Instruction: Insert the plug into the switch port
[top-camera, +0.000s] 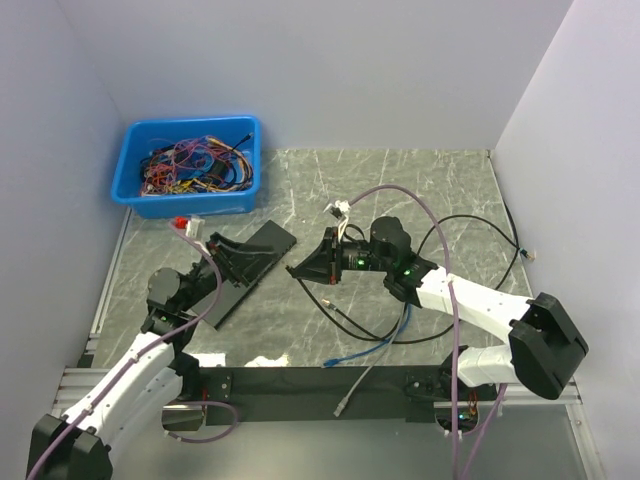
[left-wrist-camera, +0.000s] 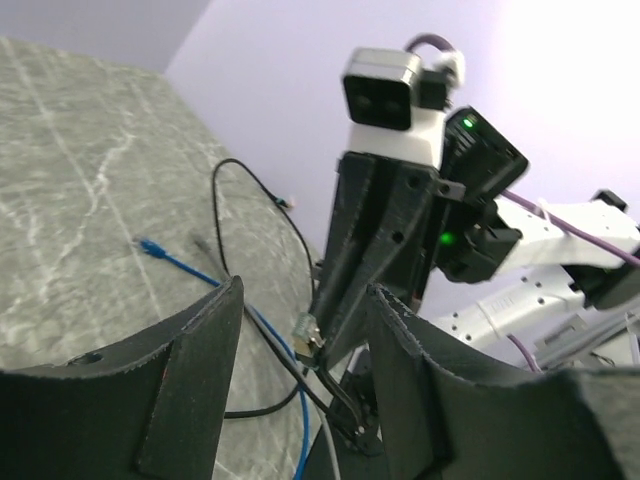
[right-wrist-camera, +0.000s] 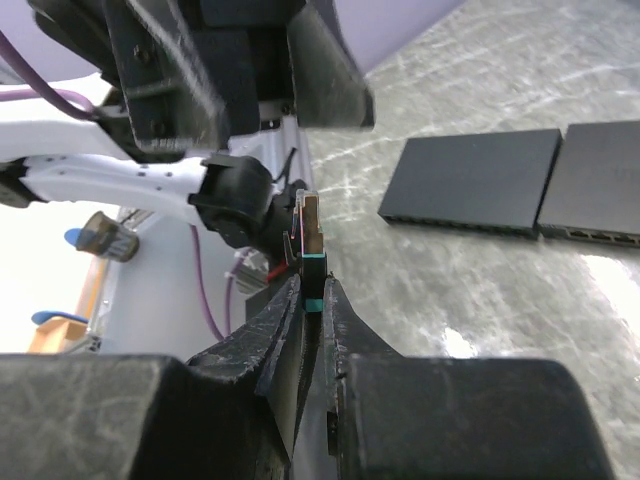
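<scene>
Pre-insertion hold
The right pincer (right-wrist-camera: 312, 292) clamps the clear teal-booted plug (right-wrist-camera: 312, 232) tip-outward for port alignment; the left pincer (left-wrist-camera: 305, 292), open and empty, flanks the flat black switch (right-wrist-camera: 470, 180).

Table (top-camera: 400, 180), perhaps marble, carries bin (top-camera: 190, 165), switches (top-camera: 270, 240), cables (top-camera: 470, 217).

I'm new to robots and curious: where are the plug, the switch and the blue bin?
plug (right-wrist-camera: 313, 228), right wrist view, clear tip.
switch (right-wrist-camera: 470, 180), right wrist view, top face.
blue bin (top-camera: 190, 207), top view, front wall.
</scene>
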